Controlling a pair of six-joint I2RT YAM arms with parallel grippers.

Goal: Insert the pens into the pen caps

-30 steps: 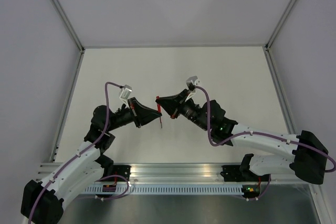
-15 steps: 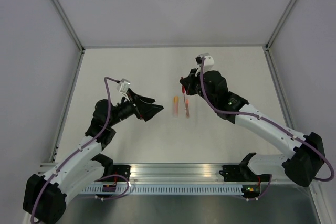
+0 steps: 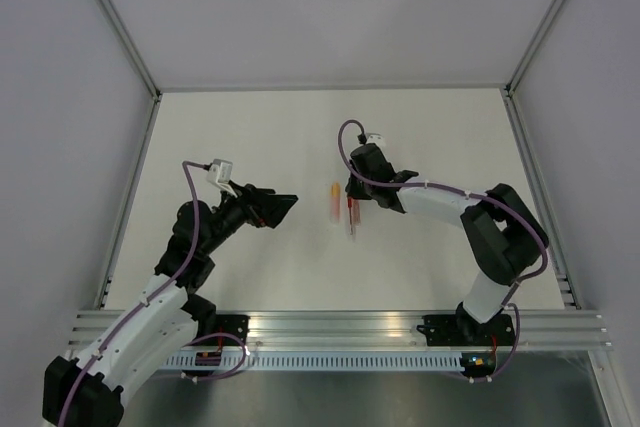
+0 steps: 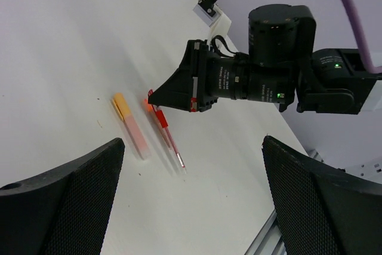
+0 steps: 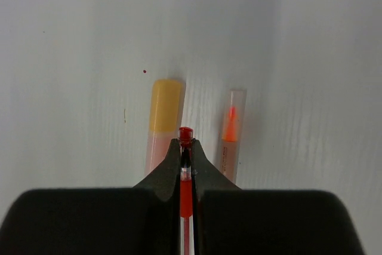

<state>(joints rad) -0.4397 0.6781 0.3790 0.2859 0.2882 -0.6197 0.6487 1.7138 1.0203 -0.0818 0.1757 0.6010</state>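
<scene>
My right gripper (image 5: 186,144) (image 3: 351,203) is shut on a slim red pen (image 5: 186,184) near its red end knob. In the left wrist view this red pen (image 4: 168,138) slants from the right gripper (image 4: 152,97) down to the white table. A pinkish pen (image 5: 156,147) (image 4: 136,136) with an orange-yellow pen cap (image 5: 165,104) (image 4: 121,104) lies just left of it. On the other side lies a clear tube with an orange tip inside (image 5: 230,138). My left gripper (image 3: 283,206) (image 4: 192,147) stands open and holds nothing, a short way left of the pens (image 3: 333,199).
A white table (image 3: 250,137) is walled in by pale panels, with metal rails along its sides (image 3: 132,187) and a slotted rail at the near edge (image 3: 330,332). The right arm (image 3: 470,209) folds across the right half.
My left gripper has opened wide and drawn back to the left. The right gripper has swung away from it and come down with the red pen beside the pens on the table.
</scene>
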